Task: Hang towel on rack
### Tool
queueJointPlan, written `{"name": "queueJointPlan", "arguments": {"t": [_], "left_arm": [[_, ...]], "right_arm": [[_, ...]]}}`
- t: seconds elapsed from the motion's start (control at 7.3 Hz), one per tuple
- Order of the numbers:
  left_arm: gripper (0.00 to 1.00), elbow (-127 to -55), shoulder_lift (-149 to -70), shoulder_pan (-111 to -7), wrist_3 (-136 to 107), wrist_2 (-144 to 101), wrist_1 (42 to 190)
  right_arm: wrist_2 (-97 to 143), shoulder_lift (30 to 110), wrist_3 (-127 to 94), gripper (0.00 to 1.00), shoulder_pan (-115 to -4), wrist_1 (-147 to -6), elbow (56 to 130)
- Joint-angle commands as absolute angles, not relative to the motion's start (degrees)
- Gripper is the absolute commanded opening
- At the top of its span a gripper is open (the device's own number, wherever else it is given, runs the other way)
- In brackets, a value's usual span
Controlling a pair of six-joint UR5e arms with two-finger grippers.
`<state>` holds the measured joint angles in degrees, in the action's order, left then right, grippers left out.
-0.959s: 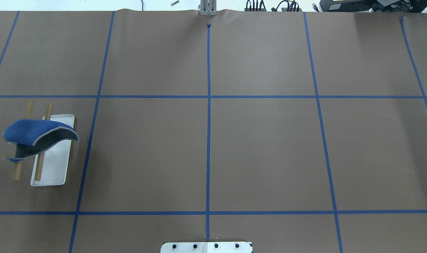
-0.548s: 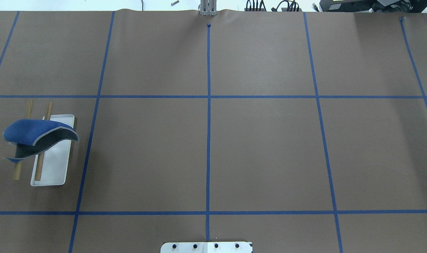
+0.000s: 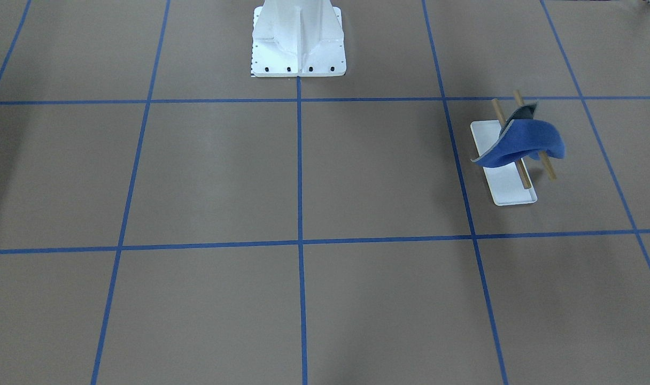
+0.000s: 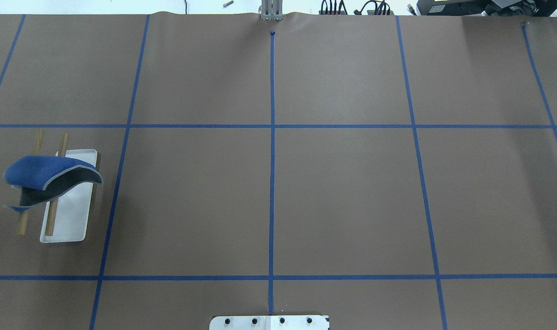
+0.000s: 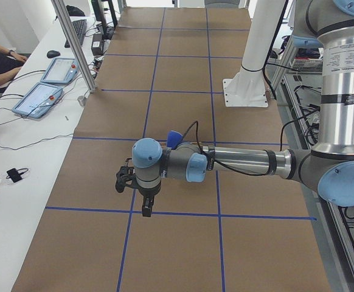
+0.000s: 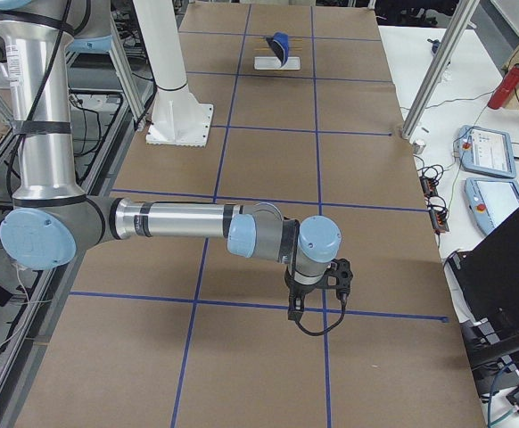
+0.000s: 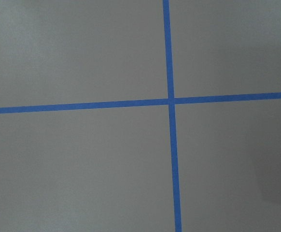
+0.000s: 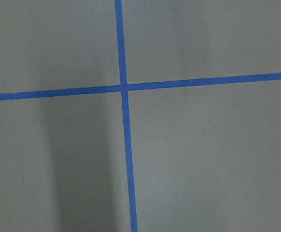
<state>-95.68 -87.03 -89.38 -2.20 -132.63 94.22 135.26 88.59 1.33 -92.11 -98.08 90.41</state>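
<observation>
Scanning the table (image 4: 342,192), we find the towel (image 4: 38,170) draped over both wooden rods (image 4: 63,143) of the rack (image 4: 72,224), close to the table's left edge, blue side up with a grey-backed flap curling out over the rack's white base. The left gripper (image 5: 123,180) hangs above the brown surface apart from the towel, whose blue tip peeks from behind the left arm (image 5: 244,161), while the right gripper (image 6: 342,273) hovers well apart, toward the table's right edge. Both grippers are open.
</observation>
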Motion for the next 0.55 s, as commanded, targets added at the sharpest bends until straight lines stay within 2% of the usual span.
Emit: {"name": "queueJointPlan", "arguments": {"t": [0.0,0.41], "left_arm": [[0.99,-95.63,-86.92,-89.38,-2.2,-132.89,94.22],[0.99,-95.71,-86.92,-89.38,-2.2,-132.89,94.22]], "right_arm": [[135.79,88.51,1.32,1.0,-92.11,-98.09,90.44],[136.23,88.95,1.32,1.0,-91.85,-98.09,90.88]]}}
